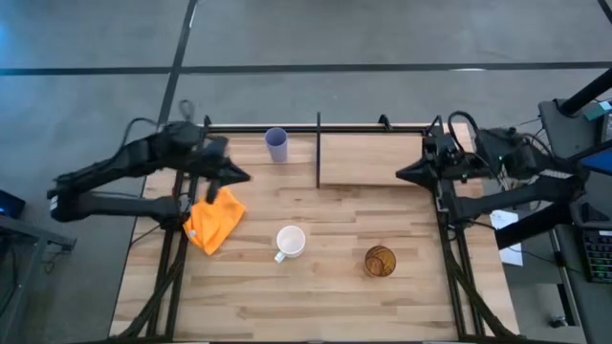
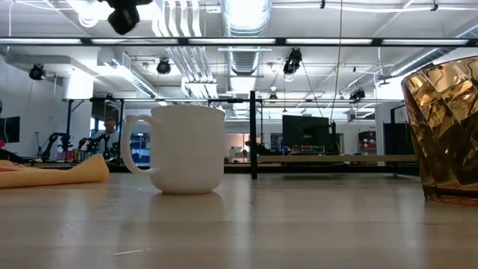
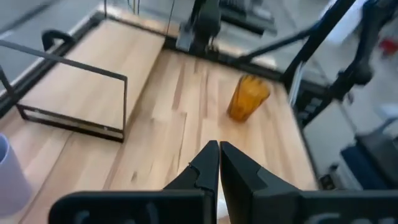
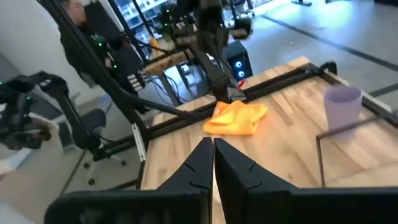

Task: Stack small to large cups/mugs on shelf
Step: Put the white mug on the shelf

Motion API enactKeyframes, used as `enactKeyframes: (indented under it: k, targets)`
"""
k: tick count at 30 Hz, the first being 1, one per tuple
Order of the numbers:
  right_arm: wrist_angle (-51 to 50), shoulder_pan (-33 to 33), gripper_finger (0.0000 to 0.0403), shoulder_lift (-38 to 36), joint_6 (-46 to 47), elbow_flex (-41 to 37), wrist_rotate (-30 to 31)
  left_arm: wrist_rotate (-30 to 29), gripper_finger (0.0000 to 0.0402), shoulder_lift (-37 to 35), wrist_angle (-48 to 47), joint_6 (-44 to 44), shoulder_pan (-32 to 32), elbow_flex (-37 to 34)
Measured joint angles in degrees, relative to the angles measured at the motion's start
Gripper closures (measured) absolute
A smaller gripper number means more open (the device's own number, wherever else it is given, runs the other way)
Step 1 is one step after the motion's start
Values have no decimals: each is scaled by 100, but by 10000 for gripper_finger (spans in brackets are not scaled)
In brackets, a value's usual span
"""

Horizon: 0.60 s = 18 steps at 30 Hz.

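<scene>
A white handled mug [image 1: 290, 242] stands upright on the plank table near the middle; it also shows in the low view [image 2: 183, 149]. An amber-brown cup [image 1: 380, 260] stands to its right, also in the left wrist view [image 3: 247, 98]. A lavender tumbler [image 1: 276, 144] stands at the far edge, left of the shelf [image 1: 373, 158], a light board edged by black rods. My left gripper [image 1: 245, 177] is shut and empty above the table's left side. My right gripper [image 1: 402, 174] is shut and empty over the shelf's right end.
An orange cloth [image 1: 214, 220] lies crumpled on the table's left part, below my left gripper. A black upright rod [image 1: 318, 151] marks the shelf's left end. Bare planks lie along the near edge.
</scene>
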Motion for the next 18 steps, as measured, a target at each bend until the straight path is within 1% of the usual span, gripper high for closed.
enactKeyframes:
  k: [4,7,9,12,14,18]
  targets:
    - [16,0,394,816,-4,1024,18,-8,402,545,-32,424,-23,419]
    - [-25,0,394,1348,-12,1763,20,-1,402,757,-9,477,-30,771]
    - [-16,-2,394,1642,-351,2216,25,26,402,928,-89,451,-41,901]
    - [-649,1,394,1990,-810,2820,-133,180,402,1150,-309,433,-117,977]
    - [-1195,53,394,2176,-800,3094,-137,305,402,1232,-391,435,-240,1035]
    - [-2245,141,394,2433,137,3339,-159,342,402,1435,-643,433,-611,1057]
